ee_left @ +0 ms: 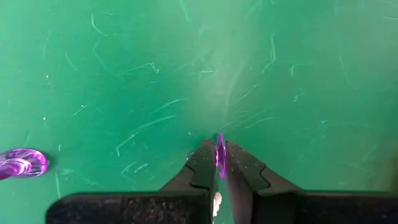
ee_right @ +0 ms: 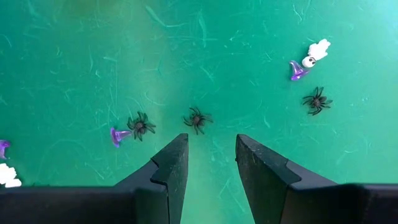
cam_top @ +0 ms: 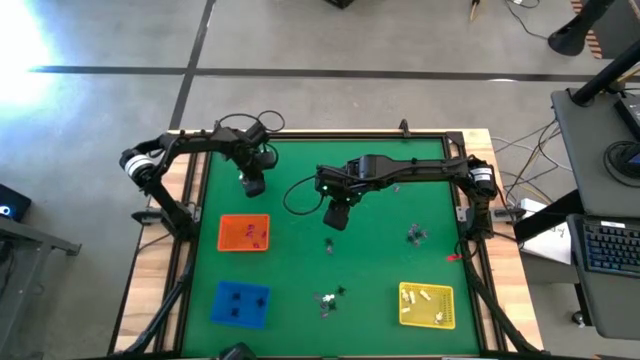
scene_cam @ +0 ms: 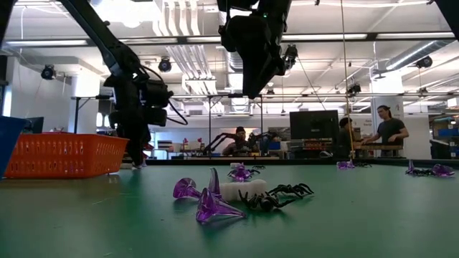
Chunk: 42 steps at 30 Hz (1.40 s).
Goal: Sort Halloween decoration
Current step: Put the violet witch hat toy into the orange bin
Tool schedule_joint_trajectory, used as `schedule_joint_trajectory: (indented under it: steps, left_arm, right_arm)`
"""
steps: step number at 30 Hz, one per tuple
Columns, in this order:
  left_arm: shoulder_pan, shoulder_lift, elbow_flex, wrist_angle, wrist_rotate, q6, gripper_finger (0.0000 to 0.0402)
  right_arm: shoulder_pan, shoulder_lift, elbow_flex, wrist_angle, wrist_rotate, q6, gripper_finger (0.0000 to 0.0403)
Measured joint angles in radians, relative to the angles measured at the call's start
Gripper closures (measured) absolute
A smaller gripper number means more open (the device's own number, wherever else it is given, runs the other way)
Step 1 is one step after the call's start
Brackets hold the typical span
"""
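1. Left pincer (ee_left: 220,163) clamps a thin purple trinket (ee_left: 219,154) edge-on, low over the green bench (ee_left: 124,74).
2. Another purple piece (ee_left: 22,162) lies nearby.
3. Right pincer (ee_right: 211,165) hangs spread, empty, above a black spider (ee_right: 196,119).
4. Orange tray (cam_top: 244,233) sits near the left pincer.

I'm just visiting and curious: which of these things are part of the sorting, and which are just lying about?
Job: purple trinket pinched in left gripper; loose spiders; purple hats; orange tray; blue tray; yellow tray; open right gripper.

Lying about: keyboard; cables.
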Motion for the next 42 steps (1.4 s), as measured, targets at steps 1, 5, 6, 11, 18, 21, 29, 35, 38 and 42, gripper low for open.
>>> schedule_joint_trajectory:
  steps: [1, 5, 6, 11, 18, 21, 29, 35, 38, 42]
  left_arm:
    - [0.000, 0.001, 0.003, -0.004, -0.002, 0.001, 0.0400]
    - [0.000, 0.002, 0.018, -0.029, -0.016, 0.004, 0.0401]
    - [0.000, 0.002, 0.023, -0.038, -0.019, 0.004, 0.0401]
    - [0.001, 0.002, 0.045, -0.070, -0.003, 0.003, 0.0400]
    - [0.001, 0.002, 0.055, -0.086, 0.020, 0.003, 0.0400]
    - [0.001, 0.002, 0.055, -0.091, 0.024, 0.003, 0.0400]
    - [-0.001, 0.000, 0.056, -0.146, 0.046, 0.006, 0.0401]
    - [-0.002, -0.016, 0.060, -0.191, 0.047, 0.006, 0.0401]
    - [-0.002, -0.026, 0.079, -0.204, 0.047, 0.006, 0.0401]
    - [-0.004, -0.036, 0.127, -0.247, 0.048, 0.006, 0.0401]
  right_arm:
    - [0.000, 0.000, 0.000, 0.000, 0.000, 0.000, 0.0275]
    - [0.000, 0.000, 0.000, 0.000, 0.000, -0.001, 0.0275]
    - [0.000, 0.000, 0.000, 0.000, 0.000, -0.001, 0.0275]
    - [0.000, 0.000, 0.000, 0.000, 0.000, -0.001, 0.0275]
    - [0.000, 0.000, 0.000, 0.000, 0.001, -0.001, 0.0275]
    - [0.000, 0.000, 0.000, 0.000, 0.001, -0.001, 0.0275]
    - [-0.001, 0.000, 0.000, 0.002, 0.001, -0.001, 0.0275]
    - [-0.005, 0.000, 0.000, 0.007, 0.002, -0.001, 0.0275]
    - [-0.006, 0.000, 0.000, 0.008, 0.002, -0.001, 0.0275]
    - [-0.008, 0.000, 0.000, 0.011, 0.002, -0.001, 0.0275]
